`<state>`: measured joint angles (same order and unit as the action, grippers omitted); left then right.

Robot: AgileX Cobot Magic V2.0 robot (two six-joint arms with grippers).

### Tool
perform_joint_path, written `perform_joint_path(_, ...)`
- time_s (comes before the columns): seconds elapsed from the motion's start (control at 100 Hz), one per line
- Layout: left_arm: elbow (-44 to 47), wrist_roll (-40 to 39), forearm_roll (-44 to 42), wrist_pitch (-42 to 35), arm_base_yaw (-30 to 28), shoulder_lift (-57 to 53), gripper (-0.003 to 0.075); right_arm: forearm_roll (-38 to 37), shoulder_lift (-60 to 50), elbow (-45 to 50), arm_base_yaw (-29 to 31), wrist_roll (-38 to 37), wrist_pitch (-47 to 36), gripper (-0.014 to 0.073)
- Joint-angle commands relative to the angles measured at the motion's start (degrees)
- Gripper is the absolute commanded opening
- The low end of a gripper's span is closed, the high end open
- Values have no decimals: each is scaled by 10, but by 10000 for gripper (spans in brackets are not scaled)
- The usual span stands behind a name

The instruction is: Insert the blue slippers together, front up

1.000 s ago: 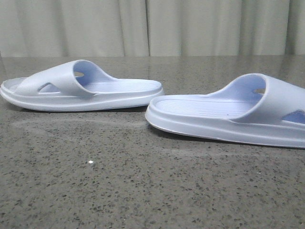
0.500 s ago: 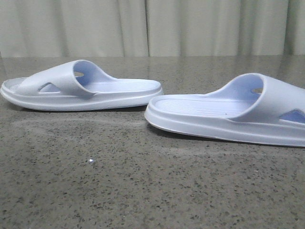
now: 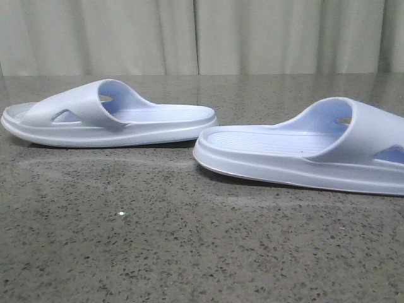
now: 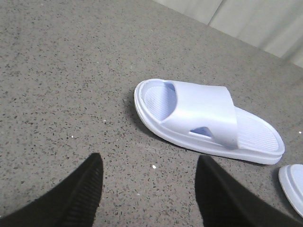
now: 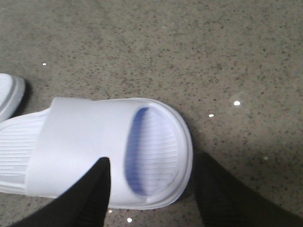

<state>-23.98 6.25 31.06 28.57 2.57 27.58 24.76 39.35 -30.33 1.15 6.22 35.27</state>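
Observation:
Two pale blue slippers lie sole-down on the speckled stone table, heels facing each other. The left slipper (image 3: 107, 117) has its strap at the left, the right slipper (image 3: 303, 151) has its strap at the right. No gripper shows in the front view. My left gripper (image 4: 149, 165) is open and empty over bare table, short of the left slipper (image 4: 208, 120). My right gripper (image 5: 154, 163) is open and straddles the toe end of the right slipper (image 5: 94, 151), one finger (image 5: 94, 189) over the strap. I cannot tell if it touches.
A pale curtain (image 3: 202, 35) hangs behind the table's far edge. The heel of the other slipper shows at the edge of the left wrist view (image 4: 292, 187) and of the right wrist view (image 5: 9, 94).
Nothing has moved beyond a tiny shake of the whole front view; both slippers lie where they were.

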Motion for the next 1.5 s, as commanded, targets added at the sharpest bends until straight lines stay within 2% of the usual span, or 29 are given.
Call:
perform_joint_path(0.0,-22,2,18,-30,6,9,386,-2,49,-35,11,9,-17,339)
perform_joint_path(0.32,-22,2,21,-14,6,11,386,43,124,-57,56,54,12,339)
perform_joint_path(0.46,-22,2,21,-14,6,11,384,144,152,-57,106,161,57,339)
perform_joint_path(0.64,-22,2,21,-14,6,11,384,252,212,-57,178,254,115,339)
perform_joint_path(0.76,-22,2,21,-12,6,11,384,276,251,-58,188,280,129,339)
perform_joint_path(0.89,-22,2,21,-15,6,11,384,341,295,-58,188,348,172,337)
perform_joint_path(0.99,-22,2,21,-21,6,11,384,345,322,-59,188,354,181,258)
perform_joint_path(1.06,-22,2,22,-27,6,14,384,345,330,-59,188,359,184,104)
perform_joint_path(1.14,-22,2,29,-36,6,29,384,345,330,-59,188,359,182,-111)
perform_joint_path(1.31,-25,7,65,-55,6,104,384,345,330,-59,188,359,181,-104)
perform_joint_path(1.49,-70,63,128,-51,6,220,384,345,330,-59,188,359,177,-104)
